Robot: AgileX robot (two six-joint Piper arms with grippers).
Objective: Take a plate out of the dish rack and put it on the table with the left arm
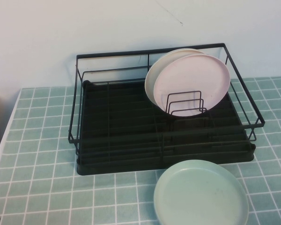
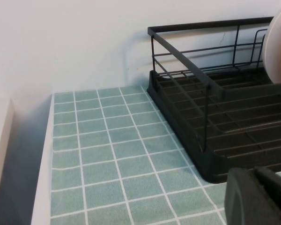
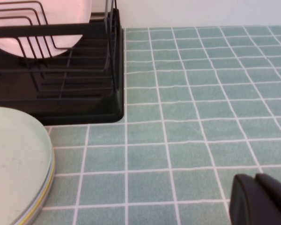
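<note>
**High view: plate down, left arm's job looks finished**

Shows mint-green plate [image 1: 201, 194] flat on counter [image 1: 47, 187], just in front of dish rack [image 1: 84, 140]. Pink plate [image 1: 192, 82] upright in dividers. Left tool [image 2: 260, 197] low near rack's front-left corner, right tool [image 3: 260, 199] over bare tiles; both shut and empty. Best held clear, without nudging plate.

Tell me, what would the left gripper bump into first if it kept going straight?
Probably the dish rack: the left gripper points toward its near corner, though depth is unclear. The right gripper sits over bare table.
</note>
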